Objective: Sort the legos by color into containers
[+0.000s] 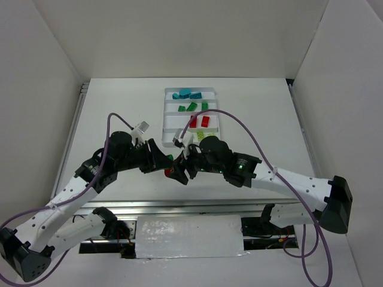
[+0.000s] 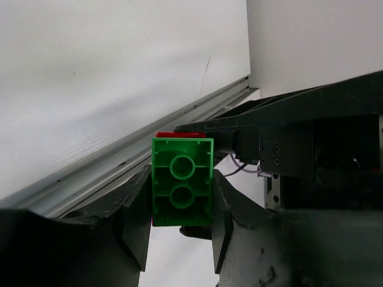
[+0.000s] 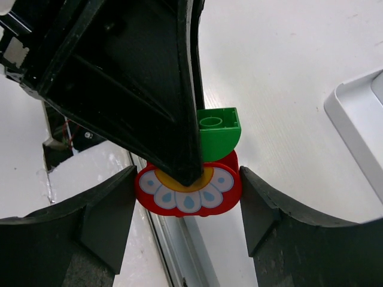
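Two grips: left claw (image 2: 181,236) on green brick (image 2: 182,188), right claw (image 3: 188,209) on flower-faced red brick (image 3: 206,190).

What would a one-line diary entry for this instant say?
left fingers: shut on green brick | right fingers: shut on red flower brick | the two: touching, seemingly joined | tray: partly filled by colour

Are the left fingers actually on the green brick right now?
Touching. Left wrist view: both left fingers press flat against the green brick's sides, no gap. The right fingers clamp the red brick joined to it.
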